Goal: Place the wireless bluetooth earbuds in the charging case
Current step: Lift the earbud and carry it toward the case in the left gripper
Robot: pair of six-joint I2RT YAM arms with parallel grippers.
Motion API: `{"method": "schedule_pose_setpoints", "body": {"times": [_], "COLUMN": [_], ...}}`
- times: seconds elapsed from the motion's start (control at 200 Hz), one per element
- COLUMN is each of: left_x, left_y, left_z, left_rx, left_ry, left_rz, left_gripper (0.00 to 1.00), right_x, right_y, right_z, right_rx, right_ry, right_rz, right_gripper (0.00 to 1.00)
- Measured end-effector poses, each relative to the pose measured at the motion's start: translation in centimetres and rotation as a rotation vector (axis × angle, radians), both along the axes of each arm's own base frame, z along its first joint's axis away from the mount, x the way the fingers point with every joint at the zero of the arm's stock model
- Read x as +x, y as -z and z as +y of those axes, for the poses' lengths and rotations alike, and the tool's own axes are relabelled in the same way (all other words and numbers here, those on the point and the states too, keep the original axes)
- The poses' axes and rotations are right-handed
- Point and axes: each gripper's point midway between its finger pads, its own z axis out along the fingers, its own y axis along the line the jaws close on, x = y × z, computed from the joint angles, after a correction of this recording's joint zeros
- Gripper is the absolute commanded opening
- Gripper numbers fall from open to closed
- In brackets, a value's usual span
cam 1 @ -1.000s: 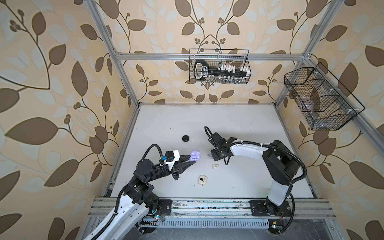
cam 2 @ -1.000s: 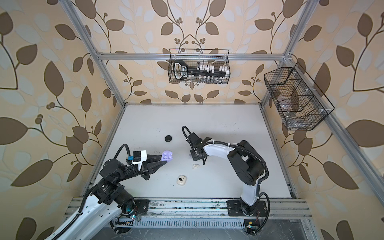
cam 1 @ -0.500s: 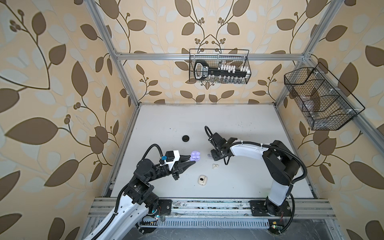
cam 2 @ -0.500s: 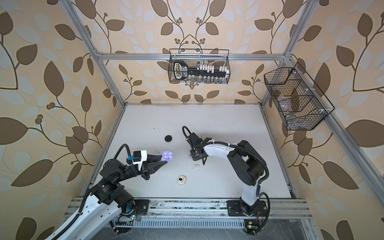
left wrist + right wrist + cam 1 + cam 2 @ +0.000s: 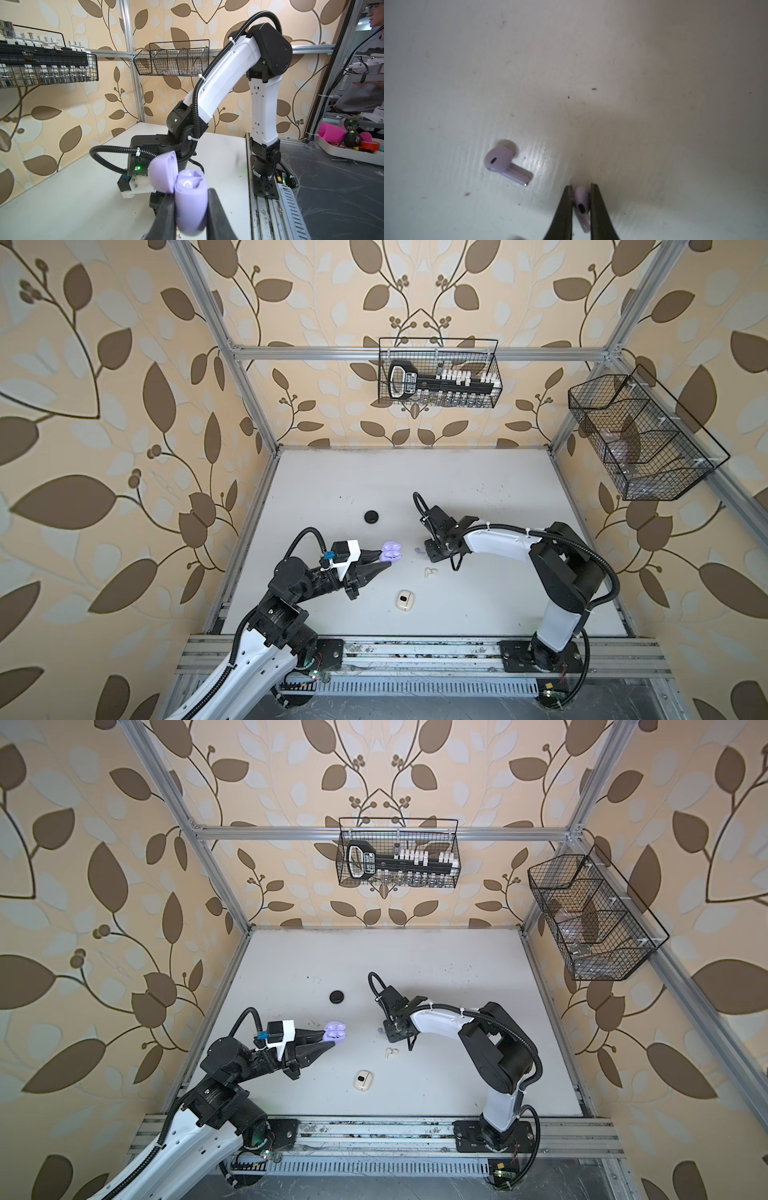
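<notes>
Your right gripper [image 5: 581, 186] pinches a pale lavender stemmed earbud [image 5: 582, 200]; its twin [image 5: 418, 549] lies loose mid-frame in both top views. Your left gripper [image 5: 189, 191] clamps the open lavender case [image 5: 192, 209].

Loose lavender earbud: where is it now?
The loose earbud lies on the table beside the right tool, which pinches its twin; in both top views, right of the lavender case.

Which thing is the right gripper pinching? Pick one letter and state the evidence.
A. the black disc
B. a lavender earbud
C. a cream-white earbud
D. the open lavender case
B: the right wrist view shows the right gripper shut on a lavender earbud, which is pinched between both fingers.
</notes>
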Motion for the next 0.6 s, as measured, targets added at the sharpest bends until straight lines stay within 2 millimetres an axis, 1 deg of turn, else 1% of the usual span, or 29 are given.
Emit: {"method": "schedule_pose_setpoints", "body": {"times": [0.05,0.105,0.175,0.26,0.4,0.6], "left_x": [0.2,0.5,0.7,1.0,1.5,2.6], "left_y": [0.2,0.6,0.8,0.9,0.3,-1.1], "left_z": [-0.1,-0.2,-0.4,-0.5,-0.5,-0.4], "left_rx": [0.006,0.014,0.020,0.019,-0.003,-0.060], "left_ry": [-0.001,-0.002,-0.003,-0.004,-0.026,-0.067], "left_rz": [0.008,0.020,0.031,0.034,0.025,0.019], "left_gripper": [0.00,0.00,0.00,0.00,0.00,0.00], "right_x": [-0.1,-0.1,0.3,0.9,1.0,0.3], "right_y": [-0.5,-1.5,-3.4,-6.1,-10.2,-15.7], "right_z": [-0.3,-0.7,-1.2,-1.7,-1.5,-1.6], "right_rx": [0.011,0.032,0.071,0.133,0.230,0.376], "right_ry": [0.006,0.020,0.044,0.070,0.074,0.073], "right_rz": [-0.005,-0.024,-0.062,-0.128,-0.230,-0.355], "right_gripper": [0.12,0.12,0.12,0.13,0.11,0.12]}}
